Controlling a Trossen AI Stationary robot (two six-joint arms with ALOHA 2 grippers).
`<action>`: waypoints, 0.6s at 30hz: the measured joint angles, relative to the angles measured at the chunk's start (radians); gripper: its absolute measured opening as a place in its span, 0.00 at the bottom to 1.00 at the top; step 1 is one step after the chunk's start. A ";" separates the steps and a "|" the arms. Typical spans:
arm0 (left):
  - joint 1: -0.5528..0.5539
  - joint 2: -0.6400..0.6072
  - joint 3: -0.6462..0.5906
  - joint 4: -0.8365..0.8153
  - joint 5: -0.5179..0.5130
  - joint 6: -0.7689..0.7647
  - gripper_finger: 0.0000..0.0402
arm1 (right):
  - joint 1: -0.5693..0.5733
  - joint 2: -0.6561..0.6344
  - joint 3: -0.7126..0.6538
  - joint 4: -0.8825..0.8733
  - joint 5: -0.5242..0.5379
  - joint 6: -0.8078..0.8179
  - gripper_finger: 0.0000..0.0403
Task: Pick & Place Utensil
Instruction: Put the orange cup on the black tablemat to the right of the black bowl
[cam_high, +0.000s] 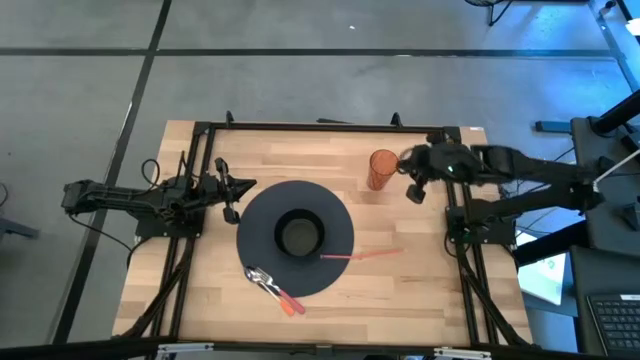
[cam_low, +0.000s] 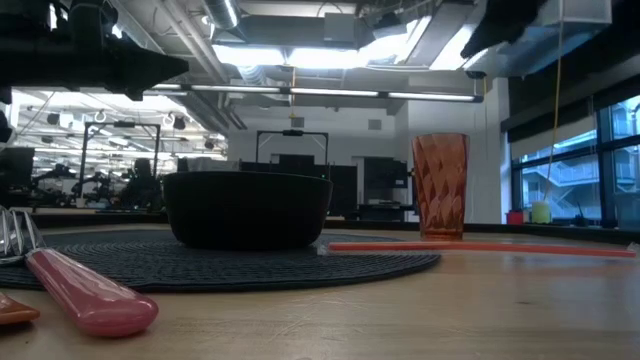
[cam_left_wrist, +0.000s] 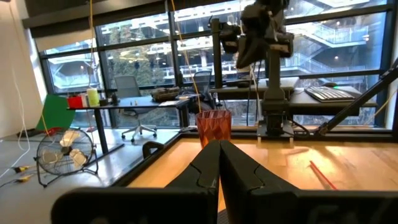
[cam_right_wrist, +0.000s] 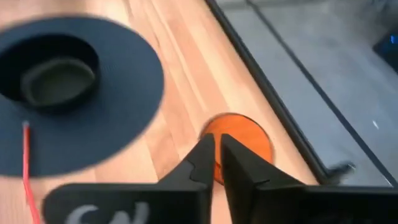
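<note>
An orange ribbed cup (cam_high: 382, 170) (cam_low: 440, 185) (cam_right_wrist: 239, 140) stands upright on the table near its far right. A thin red stick (cam_high: 362, 255) (cam_low: 480, 247) lies with one end on the black round mat (cam_high: 262, 215). A black bowl (cam_high: 299, 233) (cam_low: 247, 208) sits on the mat's middle. Metal utensils with pink and orange handles (cam_high: 272, 285) (cam_low: 80, 290) lie across the mat's near edge. My right gripper (cam_high: 403, 165) (cam_right_wrist: 217, 155) hovers shut above the cup's right side. My left gripper (cam_high: 238, 190) (cam_left_wrist: 219, 155) waits shut, left of the mat.
A black metal frame (cam_high: 320, 127) runs along the table's far edge and down both sides by the arm bases. Bare wood lies right of the mat around the red stick and along the near edge (cam_high: 400, 300).
</note>
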 joint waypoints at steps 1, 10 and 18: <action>0.000 0.000 0.000 -0.001 0.000 0.000 0.01 | -0.012 0.040 0.054 -0.049 -0.015 -0.012 0.11; 0.000 0.000 0.000 -0.003 0.000 0.000 0.01 | -0.133 0.352 0.415 -0.309 -0.119 -0.252 0.42; 0.000 0.000 0.000 -0.004 0.000 -0.012 0.01 | -0.247 0.499 0.466 -0.323 -0.351 -0.458 0.79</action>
